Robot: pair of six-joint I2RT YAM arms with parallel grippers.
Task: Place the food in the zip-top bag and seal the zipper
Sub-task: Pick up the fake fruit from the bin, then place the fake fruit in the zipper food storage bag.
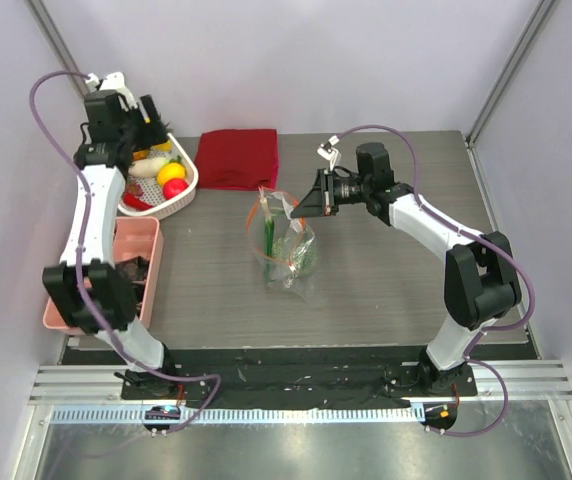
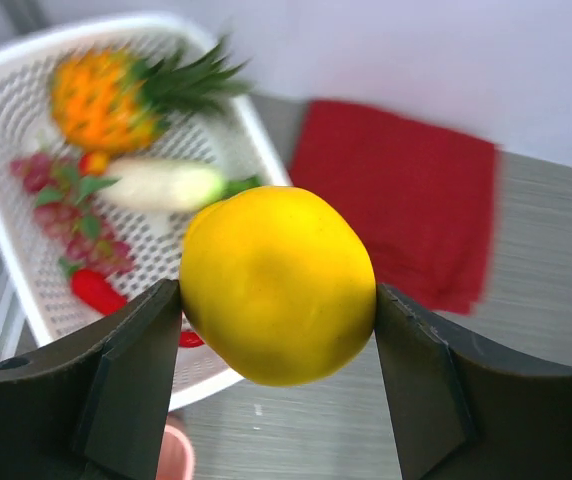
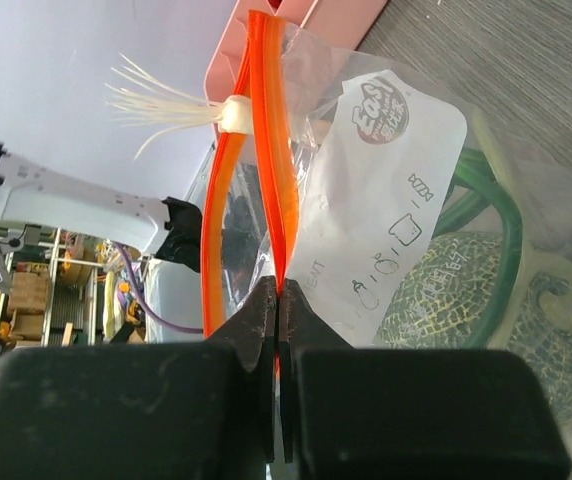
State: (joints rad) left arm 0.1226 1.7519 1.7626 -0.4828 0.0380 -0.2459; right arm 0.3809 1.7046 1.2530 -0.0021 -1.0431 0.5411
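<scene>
Melon (image 3: 446,290), onion (image 3: 486,200) inside bag (image 3: 386,200), centre of desk (image 1: 216,290). Right end effector (image 3: 278,300) pinched tight on zipper (image 3: 266,150), mouth unsealed. Left end effector (image 2: 276,330) clamps citrus (image 2: 278,260) at far-left basket (image 1: 192,188). Apple (image 1: 175,188) remains there. Sealing left.

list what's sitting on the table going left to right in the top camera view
pink bin → white basket → red cloth → zip-top bag
</scene>
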